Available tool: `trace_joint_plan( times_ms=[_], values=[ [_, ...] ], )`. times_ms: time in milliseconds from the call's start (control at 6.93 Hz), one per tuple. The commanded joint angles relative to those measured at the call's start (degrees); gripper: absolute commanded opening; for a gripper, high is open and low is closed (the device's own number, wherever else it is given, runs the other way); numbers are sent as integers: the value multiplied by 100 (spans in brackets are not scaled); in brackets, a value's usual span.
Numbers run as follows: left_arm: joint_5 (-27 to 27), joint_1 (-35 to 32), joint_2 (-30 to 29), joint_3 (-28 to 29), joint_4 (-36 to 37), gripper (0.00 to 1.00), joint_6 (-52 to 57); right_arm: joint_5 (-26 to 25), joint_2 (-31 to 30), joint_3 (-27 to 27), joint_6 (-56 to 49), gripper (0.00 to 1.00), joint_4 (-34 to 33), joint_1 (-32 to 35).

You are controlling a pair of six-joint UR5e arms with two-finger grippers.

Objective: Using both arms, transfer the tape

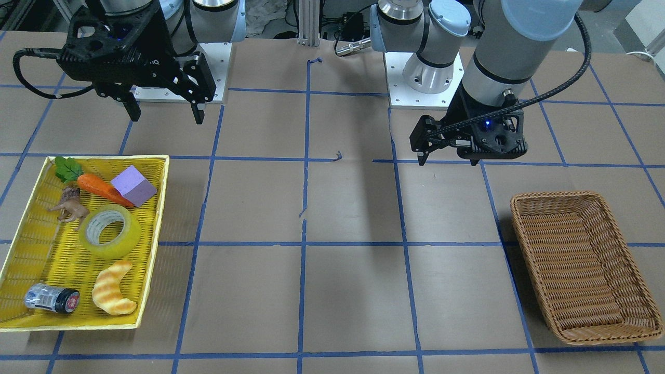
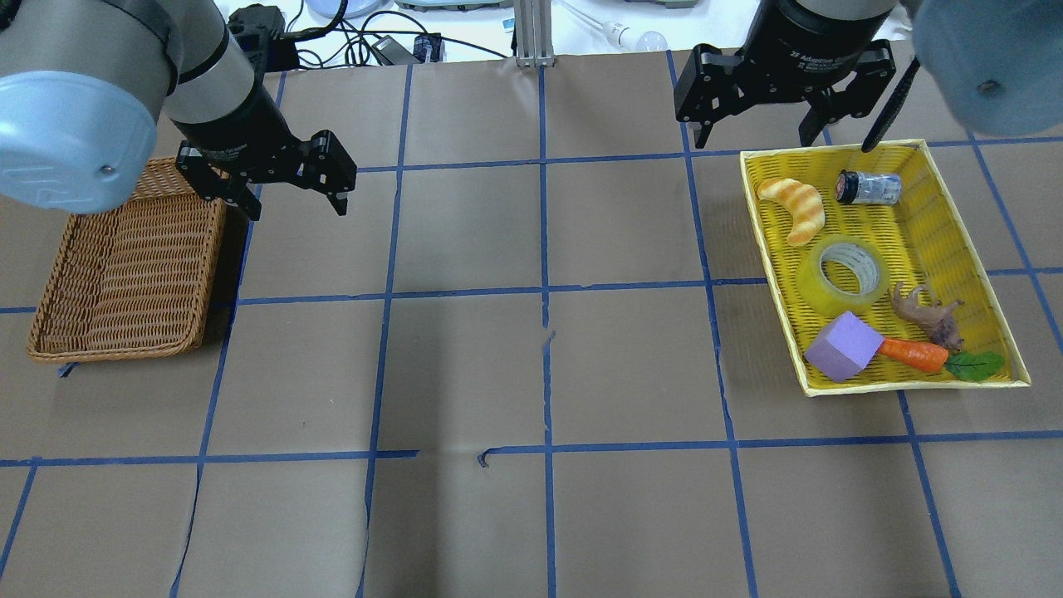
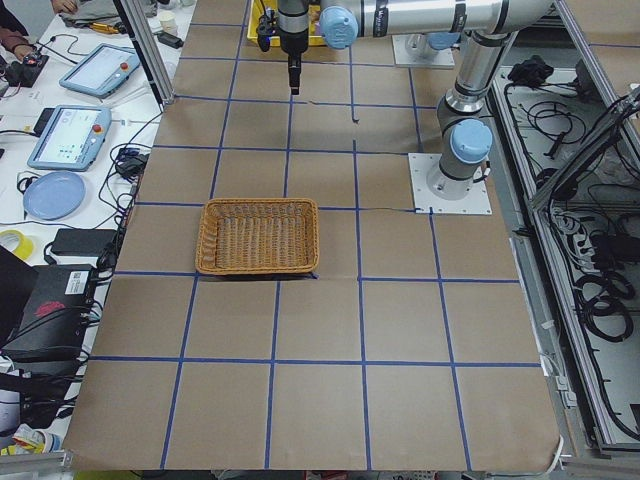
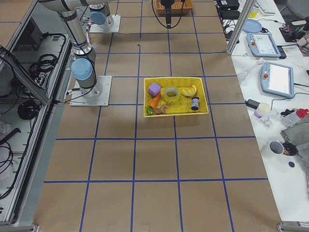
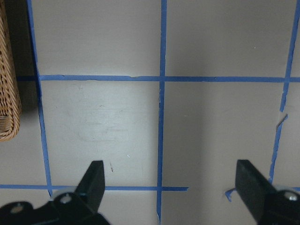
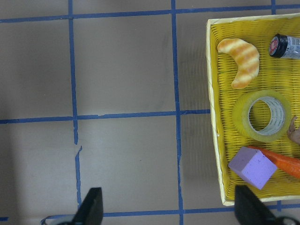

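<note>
The tape (image 1: 127, 236), a yellow translucent roll with a whitish core, lies flat in the middle of the yellow tray (image 1: 21, 249). It also shows in the overhead view (image 2: 818, 282) and the right wrist view (image 6: 241, 117). My right gripper (image 2: 757, 137) is open and empty, raised above the table just beyond the tray's far corner, apart from the tape. In the front view the right gripper (image 1: 167, 118) hangs high. My left gripper (image 2: 291, 187) is open and empty, beside the wicker basket (image 2: 124, 266). Its fingers frame bare table in the left wrist view (image 5: 171, 178).
The tray also holds a striped croissant toy (image 1: 113, 295), a small bottle (image 1: 52, 299), an animal figure (image 1: 70, 208), a carrot (image 1: 101, 188) and a purple block (image 1: 133, 185). The wicker basket (image 1: 582, 265) holds nothing. Brown paper with blue tape lines covers the table.
</note>
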Motion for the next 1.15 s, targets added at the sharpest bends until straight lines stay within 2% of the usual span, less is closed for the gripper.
trace_joint_plan(
  times_ms=[0,721,1010],
  values=[
    [0,0,-1,0,3,100,0,-3,3,4,-9,100,4,0],
    [0,0,7,0,3,100,0,15,47,-22,-70,100,188,-35],
    [0,0,-1,-9,3,100,-9,-38,117,-92,-227,100,206,-314]
  ],
)
